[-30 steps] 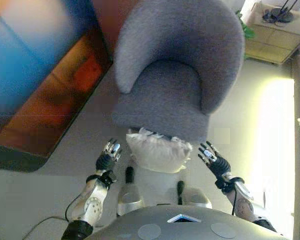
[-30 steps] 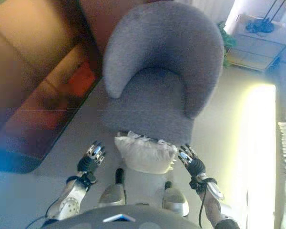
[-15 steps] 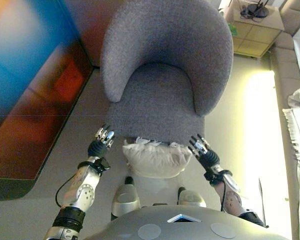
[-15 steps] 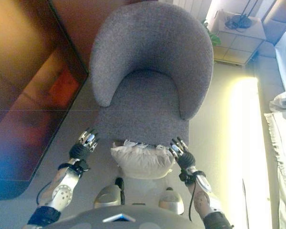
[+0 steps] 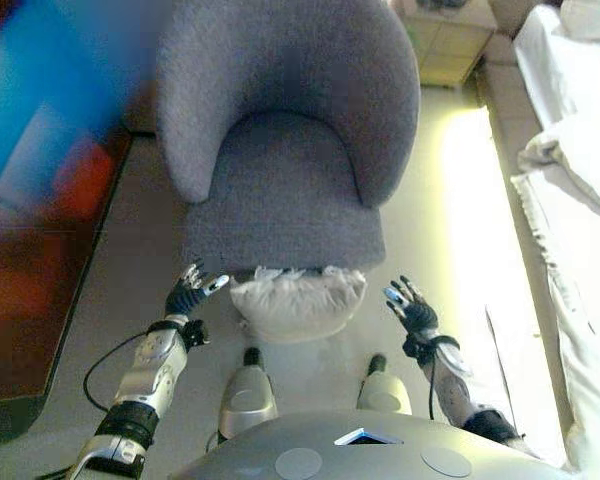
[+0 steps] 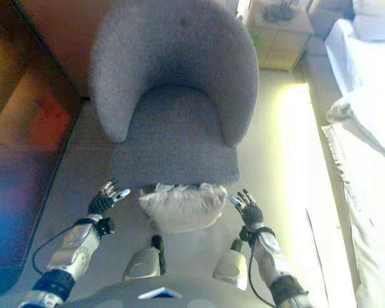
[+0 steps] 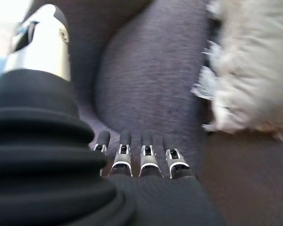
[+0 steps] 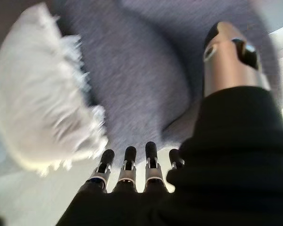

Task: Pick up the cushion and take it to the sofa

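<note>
A white fringed cushion point(image 5: 297, 302) is seen lying on the floor point(image 5: 450, 210), pressed against the near front edge of a grey armchair point(image 5: 285, 140); the chair's seat holds nothing. The cushion is held by neither hand. The left hand point(image 5: 188, 294) is raised just left of the cushion, its fingers spread and straight, nothing between them. The right hand point(image 5: 409, 306) is held to the right of the cushion, a little farther off, its fingers likewise splayed apart and empty.

To the left of the armchair a dark reddish-brown surface point(image 5: 30, 270) is seen, too blurred to identify. Far right of the chair a pale cabinet point(image 6: 277, 38) stands against the far side, and along the right edge white bedding or fabric point(image 5: 570, 200) is draped. The armchair stands directly behind the cushion.

In the left wrist view the straight fingers point(image 7: 146, 160) are shown pointing at the grey chair upholstery, the cushion's fringe off to one side. In the right wrist view the cushion's fluffy edge point(image 8: 42, 108) is shown beside the extended fingers point(image 8: 127, 165), not touched.
</note>
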Tool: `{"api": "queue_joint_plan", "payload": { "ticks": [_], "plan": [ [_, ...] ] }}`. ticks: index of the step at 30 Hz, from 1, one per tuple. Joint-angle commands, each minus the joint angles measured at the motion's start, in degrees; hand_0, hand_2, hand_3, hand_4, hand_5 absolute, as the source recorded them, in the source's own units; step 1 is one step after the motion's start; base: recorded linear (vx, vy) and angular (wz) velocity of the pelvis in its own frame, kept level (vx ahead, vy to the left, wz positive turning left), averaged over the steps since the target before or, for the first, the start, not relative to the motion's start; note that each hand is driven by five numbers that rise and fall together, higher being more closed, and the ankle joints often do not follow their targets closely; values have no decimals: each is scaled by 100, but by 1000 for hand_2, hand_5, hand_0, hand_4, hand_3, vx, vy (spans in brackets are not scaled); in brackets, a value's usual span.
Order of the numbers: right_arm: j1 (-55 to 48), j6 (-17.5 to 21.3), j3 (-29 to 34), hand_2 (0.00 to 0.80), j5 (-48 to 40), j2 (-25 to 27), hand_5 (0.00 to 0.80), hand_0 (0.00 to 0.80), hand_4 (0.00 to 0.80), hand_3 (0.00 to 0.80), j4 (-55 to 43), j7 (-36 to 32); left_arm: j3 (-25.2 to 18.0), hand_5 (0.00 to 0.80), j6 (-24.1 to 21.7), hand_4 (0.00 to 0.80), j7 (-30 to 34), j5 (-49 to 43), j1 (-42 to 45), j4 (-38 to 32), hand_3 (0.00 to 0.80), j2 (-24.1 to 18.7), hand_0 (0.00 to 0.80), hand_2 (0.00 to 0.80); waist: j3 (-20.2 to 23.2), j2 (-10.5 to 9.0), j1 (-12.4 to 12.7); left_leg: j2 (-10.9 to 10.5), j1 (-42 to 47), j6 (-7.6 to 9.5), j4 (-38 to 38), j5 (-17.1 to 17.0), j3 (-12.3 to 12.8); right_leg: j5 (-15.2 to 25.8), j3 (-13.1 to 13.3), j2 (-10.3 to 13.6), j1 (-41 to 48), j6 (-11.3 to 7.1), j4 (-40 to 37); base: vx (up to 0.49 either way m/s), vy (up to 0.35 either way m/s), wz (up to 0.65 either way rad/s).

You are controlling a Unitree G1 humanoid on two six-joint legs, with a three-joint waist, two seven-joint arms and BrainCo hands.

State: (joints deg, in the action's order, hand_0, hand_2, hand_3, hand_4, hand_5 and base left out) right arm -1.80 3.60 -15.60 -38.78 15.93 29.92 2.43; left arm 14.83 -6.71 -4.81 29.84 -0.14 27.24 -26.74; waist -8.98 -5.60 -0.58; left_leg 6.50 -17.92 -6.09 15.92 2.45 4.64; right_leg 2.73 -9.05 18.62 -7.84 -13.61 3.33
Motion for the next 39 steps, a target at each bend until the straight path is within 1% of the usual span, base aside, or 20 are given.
{"api": "queue_joint_plan", "payload": {
  "ticks": [1,3,4,5,6,8,10,11,13,14,17,20,21,24,26,29,33,36,39],
  "plan": [
    [443,145,48,0,319,249,0,0,0,0,-287,315,-98,0,-361,0,-272,-260,-159,-220,0,-41,0,0,-399,130,59,760,-158,-155,277,-10,108,173,218,28,-476,164,629,27,-168,47],
    [548,234,36,0,438,341,0,0,0,0,-167,493,-94,0,-450,0,-286,-269,-270,-14,0,-30,0,0,-510,143,79,864,-407,-241,412,-66,-19,-38,162,-9,-620,169,850,-16,-119,-6],
    [590,267,37,0,468,361,0,0,0,0,-118,536,-86,0,-483,0,-295,-277,-316,56,0,-11,0,0,-534,158,78,875,-486,-253,452,-73,-49,-89,156,-16,-696,177,933,-96,-58,-6],
    [794,367,26,0,591,454,0,0,0,0,114,697,-19,0,-603,0,-359,-209,-485,252,0,32,0,0,-654,215,88,883,-724,-283,611,-57,-151,-243,194,-17,-971,202,1238,-94,-19,3],
    [871,379,20,0,673,476,0,0,0,0,202,755,9,0,-631,0,-406,-184,-550,312,0,51,0,0,-683,235,87,881,-822,-293,683,-40,-190,-288,211,-12,-1079,210,1342,-121,-5,11],
    [1337,359,-133,0,893,594,0,0,0,0,624,1071,127,0,-744,0,-626,-115,-875,626,0,210,0,0,-853,347,122,835,-1212,-291,976,32,-279,-476,322,19,-1605,245,1871,-147,32,20],
    [1707,331,-213,0,920,628,0,0,0,0,890,1173,240,0,-810,0,-782,-101,-1119,755,0,289,0,0,-972,434,130,827,-1558,-293,1239,102,-233,-581,354,119,-2043,272,2289,-169,32,28],
    [1896,317,-239,0,952,635,0,0,0,0,1026,1203,290,0,-855,0,-845,-110,-1262,859,0,337,0,0,-1024,482,120,869,-1757,-318,1386,128,-174,-647,362,181,-2270,282,2521,-152,0,32],
    [2164,322,-252,0,1002,659,0,0,0,0,1218,1193,340,0,-909,0,-920,-133,-1465,1005,0,407,0,0,-1089,557,109,925,-2049,-334,1623,210,-164,-767,408,231,-2601,300,2866,-134,-5,34],
    [2421,305,-286,0,981,722,0,0,0,0,1332,1184,410,0,-956,0,-1064,-150,-1646,1122,0,445,0,0,-1160,627,94,914,-2333,-329,1885,305,-227,-867,506,227,-2937,338,3222,-134,9,31],
    [2827,213,-329,0,1022,841,0,0,0,0,1412,1137,399,0,-975,0,-1333,-89,-1886,1261,0,468,0,0,-1255,706,83,874,-2850,-300,2390,488,-386,-987,665,201,-3550,404,3815,-127,17,23],
    [3039,128,-351,0,993,922,0,0,0,0,1326,1103,327,0,-969,0,-1565,-3,-2039,1318,0,454,0,0,-1326,735,68,876,-3265,-251,2850,672,-418,-1098,708,227,-4029,452,4301,-71,1,-2],
    [3120,84,-367,0,964,936,0,0,0,0,1275,1085,288,0,-972,0,-1640,18,-2091,1365,0,453,0,0,-1387,741,61,921,-3403,-271,3173,928,-441,-1328,748,237,-4195,438,4650,0,0,0],
    [3238,33,-396,0,1050,941,0,0,0,0,1168,1059,203,0,-981,0,-1730,124,-2179,1439,0,415,0,0,-1459,753,36,949,-3893,-248,3700,1116,-482,-1486,822,264,-4735,480,5214,-37,-3,1],
    [3273,27,-423,0,1198,957,0,0,0,0,1121,1029,116,0,-977,0,-1689,283,-2200,1495,0,414,0,0,-1514,765,23,962,-4228,-235,4023,1218,-506,-1569,868,296,-5104,500,5550,-41,-3,3],
    [3428,6,-457,0,1256,1083,0,0,0,0,1169,953,-4,0,-939,0,-1350,748,-2265,1627,0,421,0,0,-1604,794,-2,956,-4734,-203,4468,1325,-551,-1636,953,324,-5636,516,5972,-26,7,12],
    [3815,-127,-503,0,1045,1228,0,0,0,0,1378,839,36,0,-845,0,-923,1063,-2530,1716,0,353,0,0,-1751,838,-65,942,-5372,-153,4992,1389,-614,-1713,1080,278,-6286,544,6489,-28,28,7],
    [4068,-194,-508,0,726,1349,0,0,0,0,1545,714,52,0,-624,0,-817,1456,-2877,1816,0,162,0,0,-1861,856,-138,960,-5753,-128,5388,1468,-646,-1844,1161,260,-6653,579,6867,13,54,4],
    [4237,-294,-554,0,742,1400,0,0,0,0,1656,668,8,0,-429,0,-650,1641,-3190,2002,0,-41,0,0,-1929,848,-188,1009,-6034,-116,5775,1573,-684,-1987,1240,266,-6904,615,7219,34,29,0]
  ]
}}
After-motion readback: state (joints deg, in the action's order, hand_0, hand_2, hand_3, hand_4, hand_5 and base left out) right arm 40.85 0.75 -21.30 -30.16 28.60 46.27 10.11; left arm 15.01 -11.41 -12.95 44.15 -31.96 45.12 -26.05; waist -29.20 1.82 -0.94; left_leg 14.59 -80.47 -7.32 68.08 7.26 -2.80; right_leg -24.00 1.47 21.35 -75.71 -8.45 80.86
